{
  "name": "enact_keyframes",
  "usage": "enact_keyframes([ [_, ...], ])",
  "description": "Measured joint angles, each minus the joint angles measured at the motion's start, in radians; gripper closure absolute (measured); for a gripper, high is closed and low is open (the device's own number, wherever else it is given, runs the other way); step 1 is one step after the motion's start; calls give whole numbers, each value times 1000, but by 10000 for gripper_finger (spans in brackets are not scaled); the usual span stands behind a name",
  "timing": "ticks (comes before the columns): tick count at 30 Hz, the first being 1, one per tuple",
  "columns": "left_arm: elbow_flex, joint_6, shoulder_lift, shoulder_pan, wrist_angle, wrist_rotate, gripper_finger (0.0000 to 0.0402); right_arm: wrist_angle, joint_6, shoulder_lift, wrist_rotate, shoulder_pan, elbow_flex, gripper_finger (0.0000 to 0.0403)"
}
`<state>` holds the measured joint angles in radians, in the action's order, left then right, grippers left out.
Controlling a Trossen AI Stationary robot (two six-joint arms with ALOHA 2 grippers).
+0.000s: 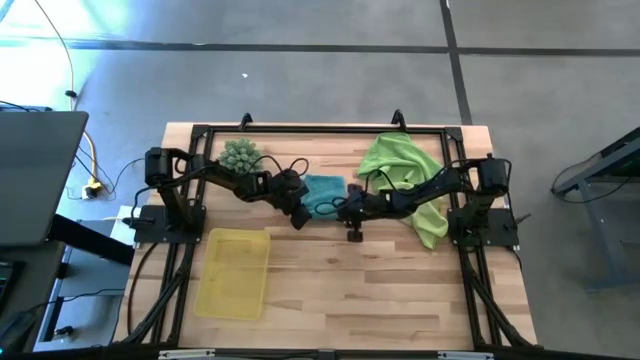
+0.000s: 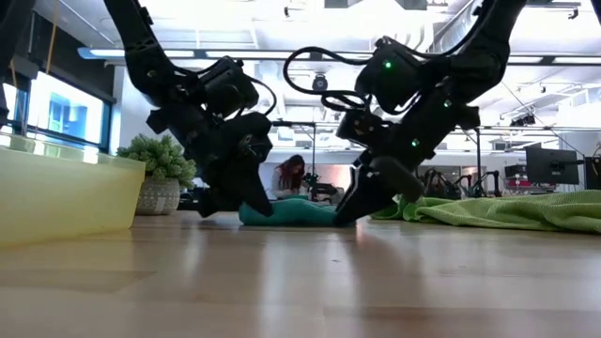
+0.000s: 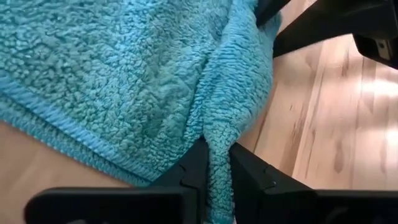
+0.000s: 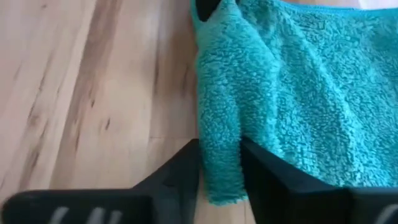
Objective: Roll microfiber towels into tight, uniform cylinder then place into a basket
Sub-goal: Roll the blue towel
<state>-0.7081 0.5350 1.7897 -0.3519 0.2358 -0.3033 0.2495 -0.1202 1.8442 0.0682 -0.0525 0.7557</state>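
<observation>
A teal microfiber towel (image 1: 322, 190) lies bunched on the wooden table (image 1: 380, 290) at its middle, between my two grippers. My left gripper (image 3: 217, 152) is shut on the towel's near left part, and my right gripper (image 4: 221, 152) is shut on its near right part. Both grippers slant down to the table top in the low view, left gripper (image 2: 239, 202) and right gripper (image 2: 352, 211), with the teal towel (image 2: 286, 213) low between them. A lime green towel (image 1: 405, 175) lies spread and crumpled at the back right, partly under my right arm. The yellow basket (image 1: 233, 272) stands at the near left. My left gripper pinches a raised fold of the teal towel (image 3: 219, 140) between its two fingers, slanting down from the table's left. The rest of the towel lies slack on the table beyond the fingers. My right gripper pinches the towel's thick side edge (image 4: 219, 134) between its two fingers, slanting down from the table's right, fingers along the edge. The towel rests on the table there.
A spiky pale-green ball in a pot (image 1: 240, 155) stands at the back left beside my left arm. Bare wood lies in front of the towel, toward the near edge and right of the basket. A person sits in the room far behind (image 2: 291, 176).
</observation>
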Motion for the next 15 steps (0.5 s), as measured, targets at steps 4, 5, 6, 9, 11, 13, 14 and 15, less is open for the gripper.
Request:
enact_keyframes([
  [4,0,-57,-21,0,-13,-3,318,-50,59,0,-2,-1,2,363],
  [5,0,-79,-33,-1,-18,-3,309,-63,68,-1,-2,-1,2,375],
  [6,0,-104,-47,-2,-26,-3,300,-66,76,-1,-3,-1,2,385],
  [9,0,-202,-108,-2,-67,10,278,-73,102,-1,-15,-2,3,398],
  [11,-1,-303,-151,1,-92,25,269,-73,121,-1,-33,-4,3,397],
  [13,-1,-420,-193,17,-118,49,265,-74,145,-1,-56,-5,2,397],
  [14,-1,-494,-213,29,-132,53,264,-75,157,-2,-74,-7,2,398],
  [15,-2,-567,-228,43,-139,54,264,-75,173,-2,-95,-12,2,398],
])
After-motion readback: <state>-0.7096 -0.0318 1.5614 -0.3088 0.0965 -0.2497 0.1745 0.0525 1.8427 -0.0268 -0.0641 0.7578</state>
